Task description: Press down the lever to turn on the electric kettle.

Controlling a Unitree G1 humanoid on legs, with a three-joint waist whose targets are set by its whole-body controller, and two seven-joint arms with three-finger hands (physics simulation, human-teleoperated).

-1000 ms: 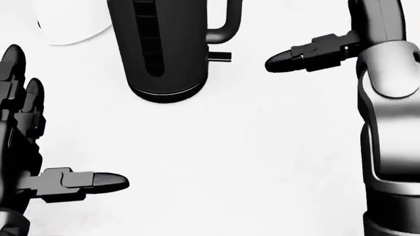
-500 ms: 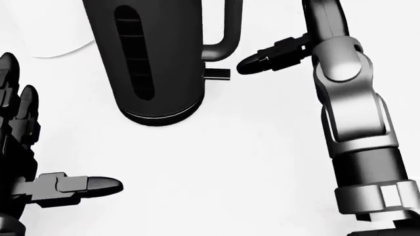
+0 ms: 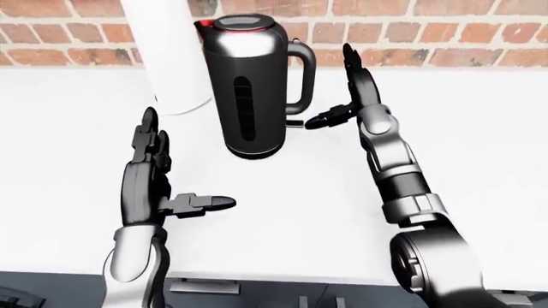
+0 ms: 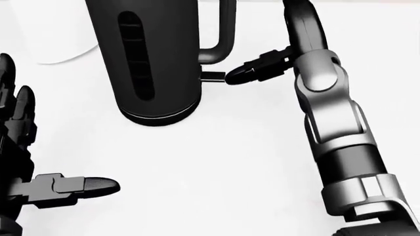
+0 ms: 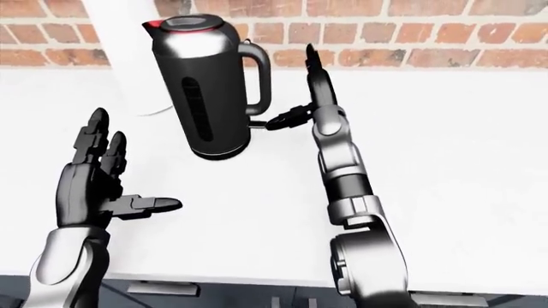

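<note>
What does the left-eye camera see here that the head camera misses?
Only the left-eye view shows the brick wall and the kettle's red-rimmed lid. Only the head view shows up close the right hand's thumb tip at the lever. Both show the kettle, white counter and both open hands.

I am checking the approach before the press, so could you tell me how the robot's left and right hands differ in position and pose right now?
The right hand is up beside the kettle, thumb tip pointing at the lever below the handle; the left hand hangs apart from the kettle, lower left in the left-eye view. The right thumb reaches leftward; the left thumb points rightward over the bare counter. Both are open and hold nothing.
</note>
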